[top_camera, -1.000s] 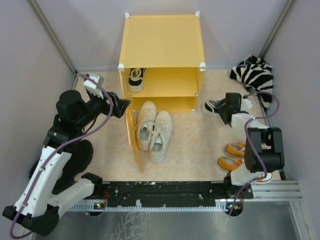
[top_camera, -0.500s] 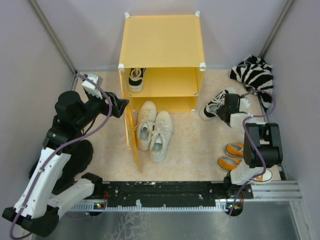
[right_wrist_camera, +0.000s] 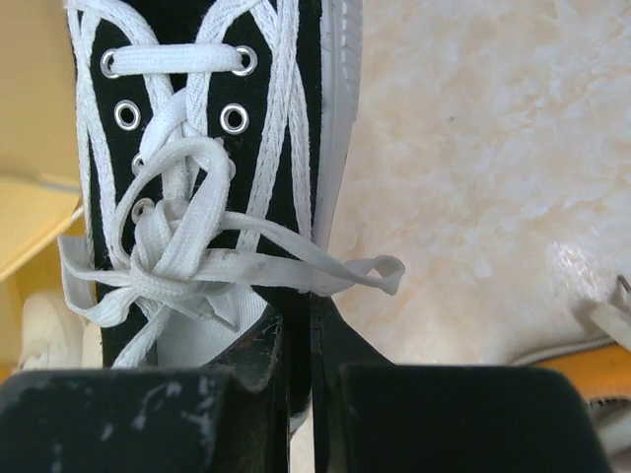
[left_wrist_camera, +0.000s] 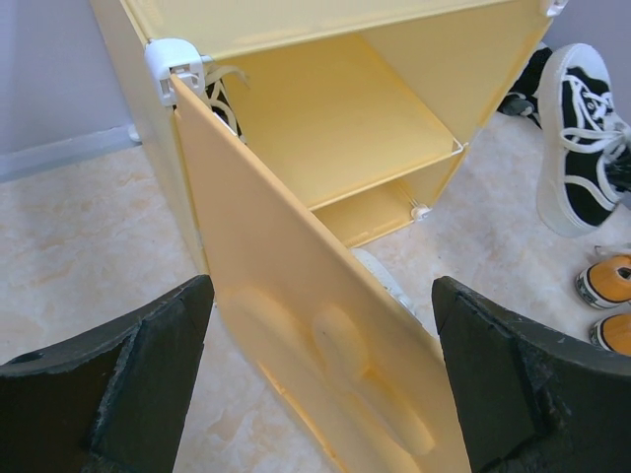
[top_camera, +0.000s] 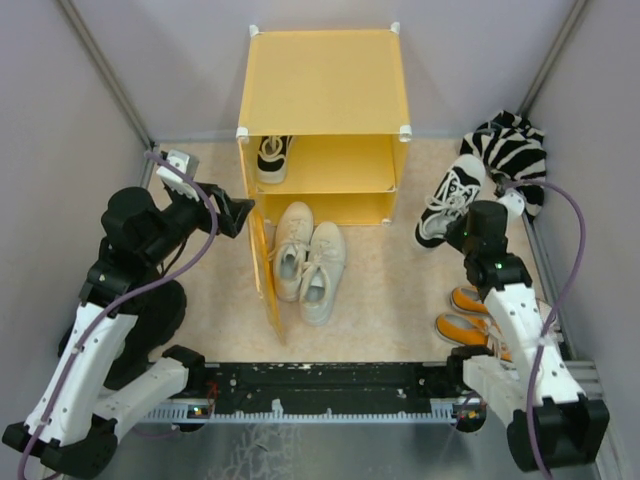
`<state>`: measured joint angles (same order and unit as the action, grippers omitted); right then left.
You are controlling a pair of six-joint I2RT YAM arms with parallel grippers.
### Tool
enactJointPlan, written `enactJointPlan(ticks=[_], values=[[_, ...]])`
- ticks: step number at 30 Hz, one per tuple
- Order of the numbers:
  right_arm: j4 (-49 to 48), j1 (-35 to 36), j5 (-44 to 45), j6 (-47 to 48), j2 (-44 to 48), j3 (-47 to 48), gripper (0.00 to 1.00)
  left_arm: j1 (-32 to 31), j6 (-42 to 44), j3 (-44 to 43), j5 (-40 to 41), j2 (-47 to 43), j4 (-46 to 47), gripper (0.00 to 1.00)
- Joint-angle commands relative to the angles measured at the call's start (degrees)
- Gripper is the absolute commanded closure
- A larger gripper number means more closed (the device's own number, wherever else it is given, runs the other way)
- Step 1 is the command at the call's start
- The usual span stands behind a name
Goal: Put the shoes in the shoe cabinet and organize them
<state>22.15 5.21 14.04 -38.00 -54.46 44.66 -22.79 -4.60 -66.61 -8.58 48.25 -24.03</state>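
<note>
Beige floor [top_camera: 400, 290], grey walls [top_camera: 70, 100]; your right gripper [right_wrist_camera: 299, 330] clamped the black sneaker [top_camera: 448, 200] beside the zebra bundle [top_camera: 512, 150]; left gripper [left_wrist_camera: 320, 296] gaped.

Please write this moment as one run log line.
right tool: shut on black canvas sneaker with white laces | left tool: open, at edge of yellow-orange plastic cabinet door | off-white sneaker pair: on floor
</note>
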Motion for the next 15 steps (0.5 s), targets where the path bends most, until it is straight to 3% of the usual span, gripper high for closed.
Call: enactJointPlan(ticks=[1, 8, 15], values=[[10.42, 3.57, 0.84, 2.17, 10.26, 0.63, 1.00, -0.24, 0.31, 0.03, -0.33, -0.66, 0.78, 0.02], [22.98, 7.45, -8.67, 0.92, 17.66, 0.45, 1.00, -0.22, -0.01, 0.07, 0.13, -0.58, 1.09, 0.02], [29.72, 8.74, -18.32, 6.99, 16.03, 6.25, 1.00, -0.24, -0.38, 0.67, 0.66, -1.27, 0.85, 0.02]])
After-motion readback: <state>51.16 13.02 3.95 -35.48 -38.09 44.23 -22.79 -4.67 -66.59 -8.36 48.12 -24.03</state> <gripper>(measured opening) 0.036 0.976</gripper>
